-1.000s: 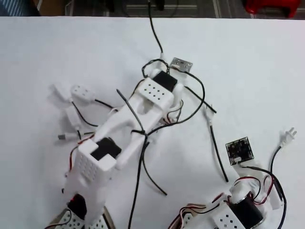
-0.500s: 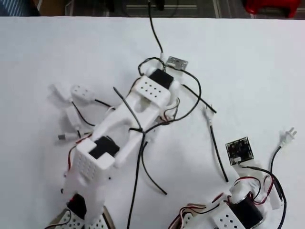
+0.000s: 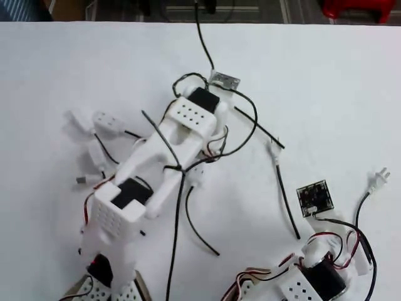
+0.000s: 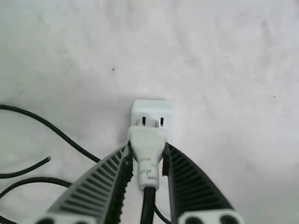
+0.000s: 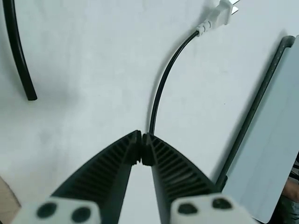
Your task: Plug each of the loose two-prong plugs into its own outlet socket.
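Over the last second the left arm [image 3: 156, 163] has swung slightly leftward and toward the table's [image 3: 326, 75] far edge. The left gripper [image 4: 146, 151], narrowly open, clamps a white plug [image 4: 147, 140] whose prongs show at the face of the socket [image 4: 150, 108], so seating looks begun but not finished. The second plug [image 3: 378, 179] lies loose at the right. Its cord [image 5: 161, 88] runs to the right gripper [image 5: 141, 137], whose tips meet, though a pinch cannot be confirmed.

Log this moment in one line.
left claw: shut on white plug | white plug: partly in socket | right claw: shut | second plug: loose
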Robot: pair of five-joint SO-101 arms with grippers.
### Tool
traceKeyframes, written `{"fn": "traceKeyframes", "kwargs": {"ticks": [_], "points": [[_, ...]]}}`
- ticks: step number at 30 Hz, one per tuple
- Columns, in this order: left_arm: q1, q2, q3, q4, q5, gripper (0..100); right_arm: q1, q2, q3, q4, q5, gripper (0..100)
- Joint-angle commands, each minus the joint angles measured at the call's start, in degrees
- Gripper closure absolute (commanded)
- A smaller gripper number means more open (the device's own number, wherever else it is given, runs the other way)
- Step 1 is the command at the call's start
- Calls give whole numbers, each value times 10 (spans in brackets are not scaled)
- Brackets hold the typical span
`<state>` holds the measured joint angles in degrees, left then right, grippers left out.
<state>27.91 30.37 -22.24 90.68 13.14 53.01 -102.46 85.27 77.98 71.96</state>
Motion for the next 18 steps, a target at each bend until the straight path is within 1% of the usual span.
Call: {"fn": "traceKeyframes", "kwargs": {"ticks": [1,10,13,15,18], "points": [[-4,-36,0,-10,-4,975,1,0,7,0,3,978],[12,-36,38,-40,3,975,4,0,7,0,3,978],[12,-42,40,-37,6,975,4,0,7,0,3,978],[11,-42,34,-24,25,975,4,0,7,0,3,978],[12,-42,17,-4,30,975,4,0,7,0,3,978]]}}
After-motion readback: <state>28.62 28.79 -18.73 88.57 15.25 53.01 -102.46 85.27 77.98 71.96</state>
